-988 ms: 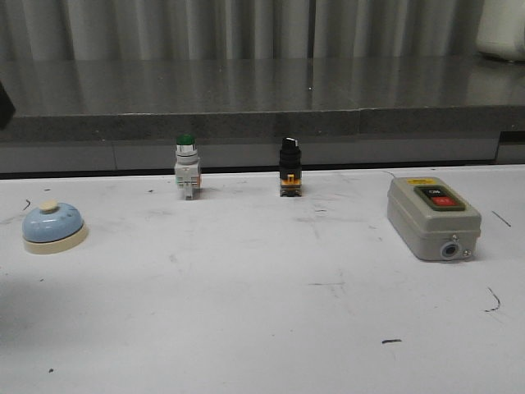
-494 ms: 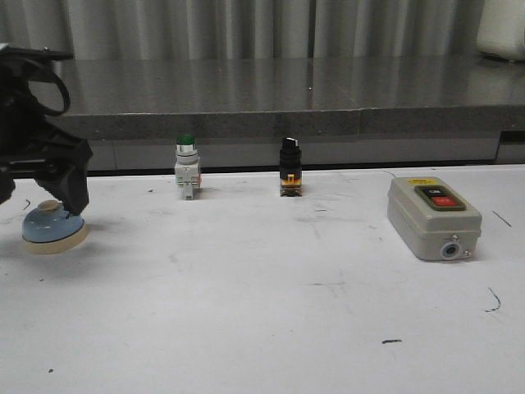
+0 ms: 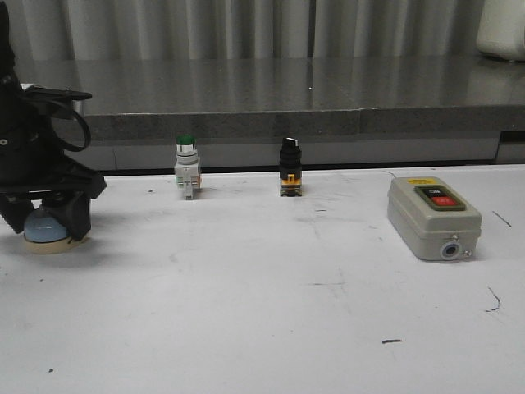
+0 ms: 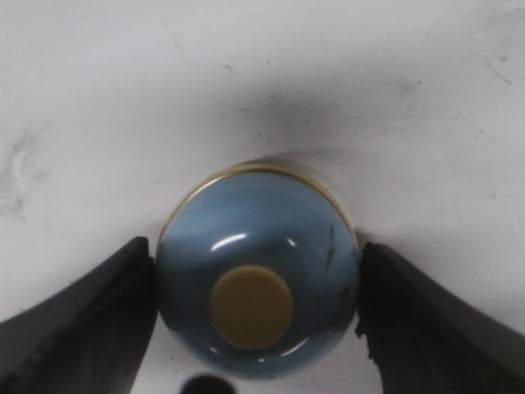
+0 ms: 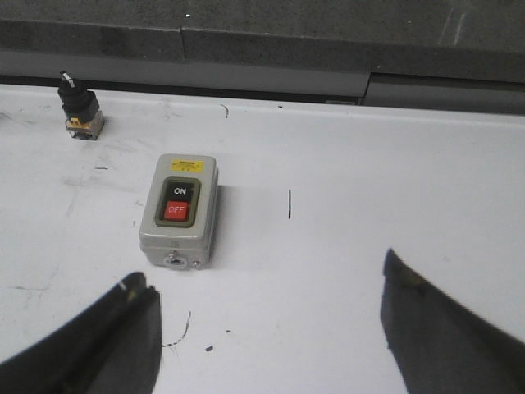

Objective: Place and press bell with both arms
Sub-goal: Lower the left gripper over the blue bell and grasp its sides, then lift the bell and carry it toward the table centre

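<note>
A: Status, left gripper (image 3: pixel 45 220)?

B: Down over the bell (image 3: pixel 47 229), one finger on each side of the dome. Left wrist view: fingers (image 4: pixel 78 328) at or v. near the blue dome's flanks, contact looks made but can't confirm a firm squeeze. Gripper roughly bell-width apart, nothing else between the fingers.

A: Bell location?

B: On the tabletop (image 3: pixel 262 304), base flat, upright, cream button (image 4: pixel 251 306) on top exposed. Taking the grey switch box (image 3: pixel 432 217) as ref: bell is far to its left, at the opp. end of the tabletop, about the same depth.

A: Other items, rel. to the box?

B: Black selector switch (image 3: pixel 289 167) left of the box and farther back. Green-capped pushbutton (image 3: pixel 186 167) further left again, same back row. Both upright, well apart from the bell.

A: Right gripper (image 5: pixel 271 328)?

B: Wide open, holding nothing. Seen in right wrist view only; the box, ON/OFF buttons facing up, lies ahead of it on the tabletop, not touching.
</note>
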You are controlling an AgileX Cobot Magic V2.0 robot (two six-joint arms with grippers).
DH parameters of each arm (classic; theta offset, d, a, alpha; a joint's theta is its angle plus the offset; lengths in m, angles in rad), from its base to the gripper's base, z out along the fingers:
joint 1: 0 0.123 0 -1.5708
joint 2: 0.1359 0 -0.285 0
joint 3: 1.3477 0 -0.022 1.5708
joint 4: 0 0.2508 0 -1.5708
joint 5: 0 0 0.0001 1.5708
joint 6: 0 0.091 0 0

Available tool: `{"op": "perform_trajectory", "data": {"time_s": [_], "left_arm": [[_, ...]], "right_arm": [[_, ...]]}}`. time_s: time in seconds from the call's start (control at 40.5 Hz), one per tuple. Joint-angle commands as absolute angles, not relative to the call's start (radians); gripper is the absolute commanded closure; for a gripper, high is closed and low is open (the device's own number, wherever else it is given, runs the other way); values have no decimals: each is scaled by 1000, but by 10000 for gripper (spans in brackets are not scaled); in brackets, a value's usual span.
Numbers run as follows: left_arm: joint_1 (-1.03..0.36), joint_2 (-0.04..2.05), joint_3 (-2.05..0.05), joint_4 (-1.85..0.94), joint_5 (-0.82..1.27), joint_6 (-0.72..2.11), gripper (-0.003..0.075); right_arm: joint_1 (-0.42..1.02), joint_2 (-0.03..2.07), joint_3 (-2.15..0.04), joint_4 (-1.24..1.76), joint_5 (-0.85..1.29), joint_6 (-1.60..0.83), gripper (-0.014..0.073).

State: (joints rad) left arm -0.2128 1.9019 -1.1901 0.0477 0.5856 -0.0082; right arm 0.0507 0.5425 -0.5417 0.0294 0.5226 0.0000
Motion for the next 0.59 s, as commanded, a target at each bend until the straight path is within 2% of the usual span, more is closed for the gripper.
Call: {"op": "perform_trajectory", "data": {"time_s": [0.0,0.272,0.568], "left_arm": [[-215,1858,-1218,41,554,-10,352],[-246,1790,-1228,0,602,-10,351],[-430,1735,-1288,0,612,-10,351]], "right_arm": [[44,551,-576,22,446,-13,22],[44,551,-576,22,446,-13,22],[44,551,-576,22,446,-13,22]]}}
